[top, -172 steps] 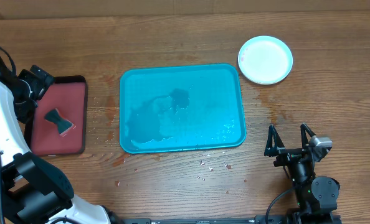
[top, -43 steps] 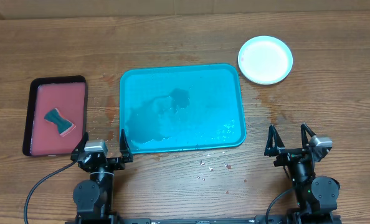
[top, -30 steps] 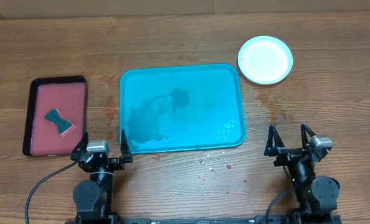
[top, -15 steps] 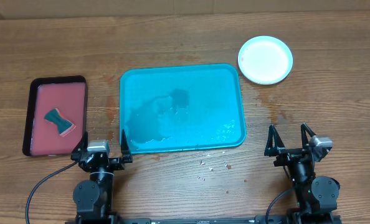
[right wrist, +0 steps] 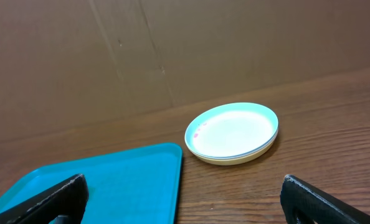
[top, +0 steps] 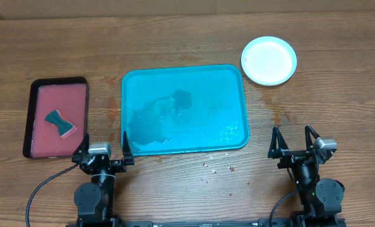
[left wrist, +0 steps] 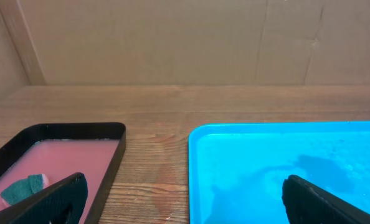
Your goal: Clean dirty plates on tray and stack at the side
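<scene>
The turquoise tray (top: 184, 108) lies at the table's middle, wet and with no plates on it; it also shows in the left wrist view (left wrist: 284, 171) and the right wrist view (right wrist: 104, 180). The plates (top: 269, 60) sit in one stack at the back right, mint one on top with a faint red speck, seen too in the right wrist view (right wrist: 232, 132). My left gripper (top: 103, 150) is open and empty at the front left, near the tray's front left corner. My right gripper (top: 294, 140) is open and empty at the front right.
A black-rimmed reddish-pink tray (top: 55, 116) with a teal sponge (top: 60, 122) lies at the left; it shows in the left wrist view (left wrist: 60, 158). Small red specks and water drops (top: 216, 167) dot the wood in front of the turquoise tray. A cardboard wall stands behind.
The left arm has swung down from the far left by the pink tray to its place at the front left. In the last second nothing has moved.
</scene>
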You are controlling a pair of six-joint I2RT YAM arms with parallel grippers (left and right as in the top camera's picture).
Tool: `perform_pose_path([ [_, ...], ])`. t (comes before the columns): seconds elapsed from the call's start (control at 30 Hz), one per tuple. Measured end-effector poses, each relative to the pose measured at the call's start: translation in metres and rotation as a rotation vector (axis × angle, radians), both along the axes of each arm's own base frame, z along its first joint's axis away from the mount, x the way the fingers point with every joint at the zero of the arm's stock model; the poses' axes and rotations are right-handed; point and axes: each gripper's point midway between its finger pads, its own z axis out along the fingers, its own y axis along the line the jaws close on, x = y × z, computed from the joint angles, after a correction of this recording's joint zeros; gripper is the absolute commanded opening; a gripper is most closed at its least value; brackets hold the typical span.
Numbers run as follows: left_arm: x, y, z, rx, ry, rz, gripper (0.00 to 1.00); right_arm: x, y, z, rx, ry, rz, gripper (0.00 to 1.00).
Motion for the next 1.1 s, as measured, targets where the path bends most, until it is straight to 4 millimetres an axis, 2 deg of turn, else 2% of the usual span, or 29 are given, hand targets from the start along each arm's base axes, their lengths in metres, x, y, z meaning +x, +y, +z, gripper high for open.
perform_pose_path([
  [0.3, 0.0000, 0.0000, 0.0000, 0.000, 0.000, 0.000, 1.00, 0.0004, -0.0031, -0.0005, -0.001, 0.002, -0.018, 1.00],
  [0.7, 0.0000, 0.0000, 0.0000, 0.000, 0.000, 0.000, 1.00, 0.0007, -0.0063, -0.0007, -0.223, -0.023, -0.030, 1.00],
  [1.1, 0.0000, 0.0000, 0.0000, 0.000, 0.000, 0.000, 1.00, 0.0007, -0.0063, -0.0006, -0.261, -0.028, -0.029, 1.00],
])
